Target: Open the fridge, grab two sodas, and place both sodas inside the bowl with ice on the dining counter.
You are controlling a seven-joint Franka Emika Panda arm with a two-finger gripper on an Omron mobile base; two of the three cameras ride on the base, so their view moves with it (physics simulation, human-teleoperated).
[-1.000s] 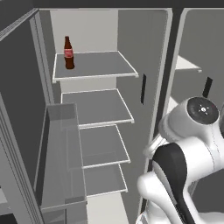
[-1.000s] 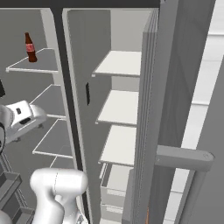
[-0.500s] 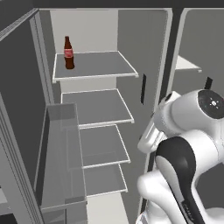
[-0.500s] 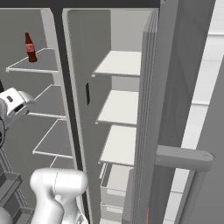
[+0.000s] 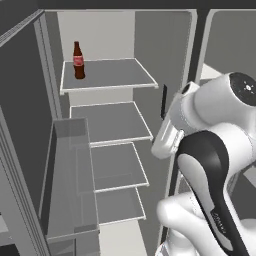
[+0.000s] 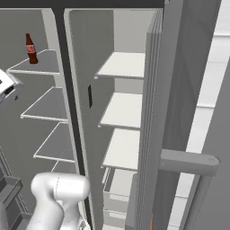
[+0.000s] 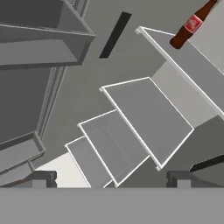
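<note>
The fridge (image 5: 107,82) stands with both doors swung wide, its grey shelves bare except the top left one. On that shelf stands one soda, a slim dark-brown bottle (image 5: 77,60) with a red label, also seen as bottle (image 6: 30,48) and bottle (image 7: 192,24). My gripper (image 7: 110,178) is open with nothing between its fingertips (image 7: 41,177), and it looks into the left compartment from below the bottle's shelf. The white hand (image 5: 170,132) hangs in front of the middle divider, well right of and below the bottle. The bowl with ice and the dining counter are out of view.
The left door (image 5: 70,175) carries grey bins close to my arm's left. The right door (image 6: 179,90) stands edge-on with its bar handle (image 6: 186,162) jutting out. A dark slot (image 6: 90,95) marks the divider. White shelves fill the right compartment (image 6: 123,65).
The arm has swung left and up, bringing the hand higher and a little further left by the middle divider. The bottle and the doors have stayed put.
</note>
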